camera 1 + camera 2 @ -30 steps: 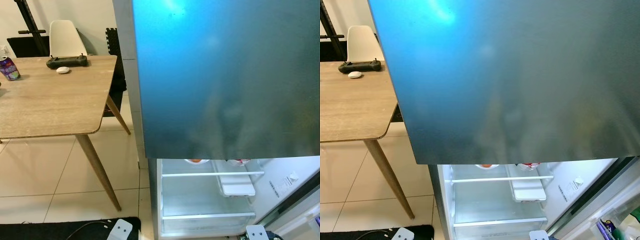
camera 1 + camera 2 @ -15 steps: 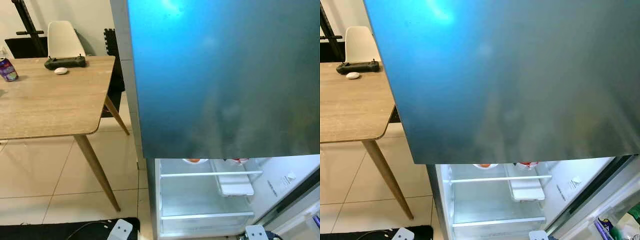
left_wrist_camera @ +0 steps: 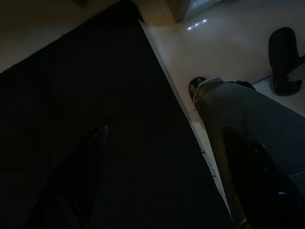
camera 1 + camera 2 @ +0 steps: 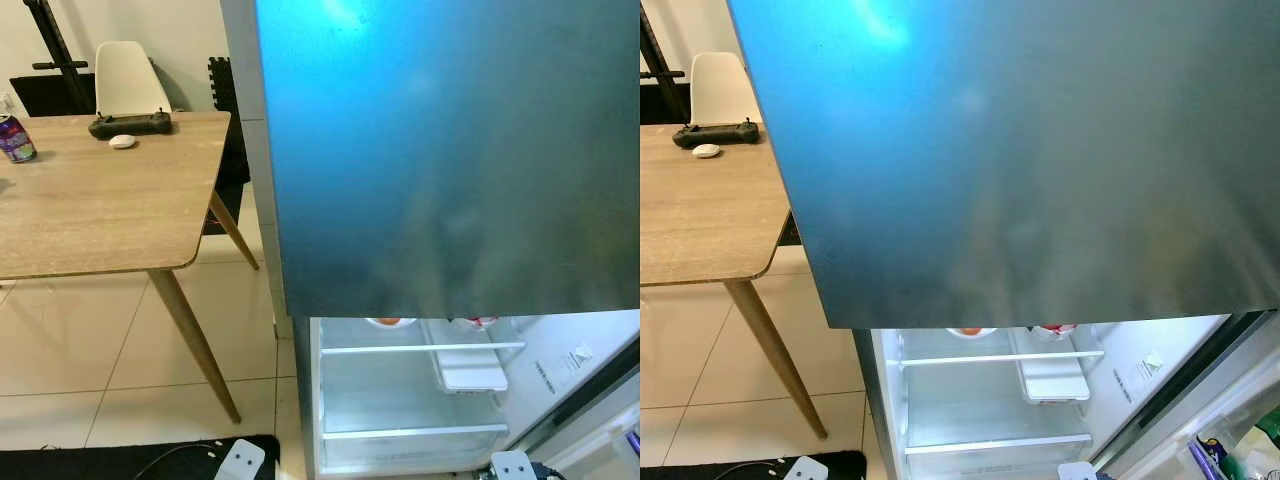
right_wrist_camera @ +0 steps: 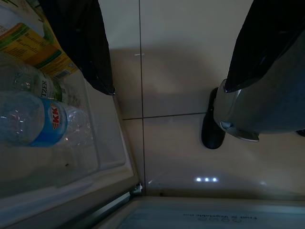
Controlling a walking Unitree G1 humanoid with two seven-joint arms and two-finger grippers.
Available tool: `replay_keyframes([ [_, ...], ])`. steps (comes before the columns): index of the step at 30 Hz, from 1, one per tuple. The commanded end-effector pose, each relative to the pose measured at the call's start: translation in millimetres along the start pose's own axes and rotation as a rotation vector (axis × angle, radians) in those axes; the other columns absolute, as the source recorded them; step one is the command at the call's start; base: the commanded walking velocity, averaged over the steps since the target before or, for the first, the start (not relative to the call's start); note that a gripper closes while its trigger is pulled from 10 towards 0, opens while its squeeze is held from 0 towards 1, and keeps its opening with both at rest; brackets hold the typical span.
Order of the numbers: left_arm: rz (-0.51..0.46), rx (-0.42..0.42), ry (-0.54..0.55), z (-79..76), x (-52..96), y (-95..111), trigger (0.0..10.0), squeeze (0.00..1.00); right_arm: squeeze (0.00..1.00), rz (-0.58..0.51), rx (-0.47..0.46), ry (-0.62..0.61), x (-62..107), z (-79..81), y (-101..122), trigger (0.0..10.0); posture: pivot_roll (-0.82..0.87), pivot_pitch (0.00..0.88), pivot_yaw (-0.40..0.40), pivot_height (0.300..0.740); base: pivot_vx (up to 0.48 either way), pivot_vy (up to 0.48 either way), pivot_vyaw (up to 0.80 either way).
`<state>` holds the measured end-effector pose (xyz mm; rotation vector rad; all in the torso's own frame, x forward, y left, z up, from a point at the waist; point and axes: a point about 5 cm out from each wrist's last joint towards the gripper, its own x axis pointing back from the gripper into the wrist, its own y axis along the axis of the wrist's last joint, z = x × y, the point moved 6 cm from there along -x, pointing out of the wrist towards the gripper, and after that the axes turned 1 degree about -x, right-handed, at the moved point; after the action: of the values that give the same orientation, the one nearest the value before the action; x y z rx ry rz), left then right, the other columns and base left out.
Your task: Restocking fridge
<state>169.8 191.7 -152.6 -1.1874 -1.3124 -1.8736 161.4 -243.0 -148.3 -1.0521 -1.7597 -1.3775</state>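
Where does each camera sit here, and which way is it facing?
Left eye: on the head, looking forward and down at the fridge door, the open fridge compartment and the wooden table.
Right eye: beside it, same scene; both share the door, table and lit shelves.
Left wrist: on the hanging left arm, looking down past the left hand at a dark mat.
Right wrist: looking down past the right hand at floor tiles and a water bottle; the robot's leg shows.
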Motion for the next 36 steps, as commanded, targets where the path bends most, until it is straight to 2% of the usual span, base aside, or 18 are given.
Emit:
replay_keyframes([
  [1, 0.017, 0.002, -0.013, -4.9, 0.0, -4.5, 10.0, 0.00, 0.00, 0.007, 0.000, 0.002, 0.6, 0.4, -4.1, 10.0, -0.03, 0.000, -0.011, 0.740, 0.000, 0.000, 0.00],
  [27, 0.029, 0.036, -0.018, -7.9, -0.2, -6.8, 10.0, 0.00, 0.00, 0.011, 0.008, 0.009, 1.0, 1.9, -6.4, 10.0, -0.04, 0.000, -0.019, 0.740, 0.000, 0.000, 0.00],
  [36, 0.055, 0.050, -0.020, -9.8, 1.0, -15.4, 10.0, 0.00, 0.00, 0.013, 0.025, 0.008, 1.4, -0.4, -8.2, 10.0, -0.04, 0.000, -0.021, 0.740, -0.176, 0.000, 0.00],
])
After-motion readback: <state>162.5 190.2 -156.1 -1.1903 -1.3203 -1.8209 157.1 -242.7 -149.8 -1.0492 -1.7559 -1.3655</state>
